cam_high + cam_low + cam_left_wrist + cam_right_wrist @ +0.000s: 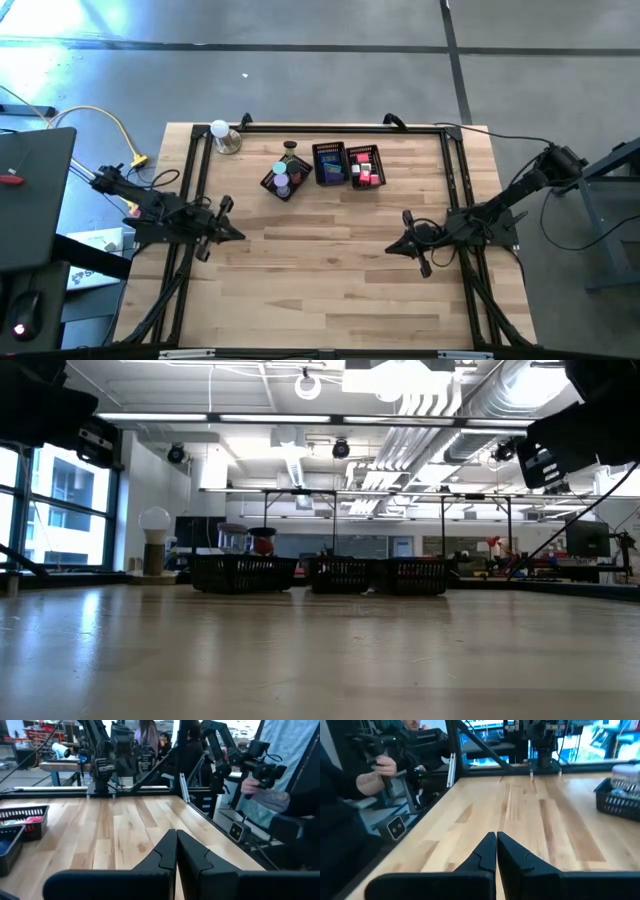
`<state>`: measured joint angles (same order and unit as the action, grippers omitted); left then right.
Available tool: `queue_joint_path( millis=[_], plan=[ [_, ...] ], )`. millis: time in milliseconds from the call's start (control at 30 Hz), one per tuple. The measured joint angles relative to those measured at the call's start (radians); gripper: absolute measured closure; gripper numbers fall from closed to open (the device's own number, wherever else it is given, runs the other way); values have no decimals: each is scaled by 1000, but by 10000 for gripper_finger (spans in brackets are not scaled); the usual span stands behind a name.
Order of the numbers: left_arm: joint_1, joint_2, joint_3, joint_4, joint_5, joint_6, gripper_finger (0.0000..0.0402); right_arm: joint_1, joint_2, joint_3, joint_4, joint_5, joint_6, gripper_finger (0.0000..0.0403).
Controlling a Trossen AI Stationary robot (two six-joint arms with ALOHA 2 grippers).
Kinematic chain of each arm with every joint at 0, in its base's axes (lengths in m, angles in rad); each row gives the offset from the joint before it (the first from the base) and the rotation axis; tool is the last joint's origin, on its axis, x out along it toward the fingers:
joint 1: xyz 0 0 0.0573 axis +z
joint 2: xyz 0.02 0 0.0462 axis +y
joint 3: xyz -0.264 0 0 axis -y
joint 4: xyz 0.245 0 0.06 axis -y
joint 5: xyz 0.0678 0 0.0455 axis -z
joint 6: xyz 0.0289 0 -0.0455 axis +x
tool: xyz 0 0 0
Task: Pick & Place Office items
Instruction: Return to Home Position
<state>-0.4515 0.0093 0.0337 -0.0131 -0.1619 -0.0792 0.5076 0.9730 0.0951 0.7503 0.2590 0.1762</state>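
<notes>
Three black mesh baskets stand in a row at the table's far middle: the left one point(284, 179), the middle one point(330, 163) and the right one point(365, 166). Small colourful office items lie inside them: purple and pale short cylinders point(281, 180) in the left, a blue piece point(330, 162) in the middle, red and pink pieces point(364, 170) in the right. My left gripper point(238, 234) is shut and holds nothing, hovering near the table's left edge. My right gripper point(390, 250) is shut too, holding nothing, near the right edge. Both point level toward the table's middle.
A white ball on a metal base point(222, 134) stands at the far left corner. A black frame point(320, 127) runs along the table's far and side edges. A person's hand point(384, 767) with a controller shows beyond the table. Bare wood point(320, 270) lies between the grippers.
</notes>
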Motion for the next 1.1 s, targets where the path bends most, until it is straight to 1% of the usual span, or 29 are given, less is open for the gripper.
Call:
queue_joint_path(
  millis=[133,167,233,400,500,600,667,800,933,1100],
  plan=[
    [0,1,-1,1,-12,0,401,-22,-5,-54,97,56,-48,401],
    [0,1,-1,3,-25,1,401,-35,-5,-77,134,58,-49,401],
    [0,1,-2,4,-48,9,401,-62,-2,-87,141,55,-42,401],
    [26,7,-3,6,-53,32,401,-118,-2,-87,136,-7,-71,401],
    [65,24,-3,1,-52,9,401,-164,-2,-87,146,-39,-77,401],
    [104,46,-4,1,-46,1,401,-212,-2,-88,144,-105,-77,401],
    [134,62,-4,7,-46,4,401,-248,-2,-88,144,-129,-79,401],
    [188,73,-6,22,-45,4,401,-316,-2,-88,144,-138,-76,401],
    [220,73,-6,23,-42,8,401,-351,-2,-88,148,-191,-76,401],
    [229,73,-6,26,-41,12,401,-360,-2,-89,150,-158,-55,401]
  ],
)
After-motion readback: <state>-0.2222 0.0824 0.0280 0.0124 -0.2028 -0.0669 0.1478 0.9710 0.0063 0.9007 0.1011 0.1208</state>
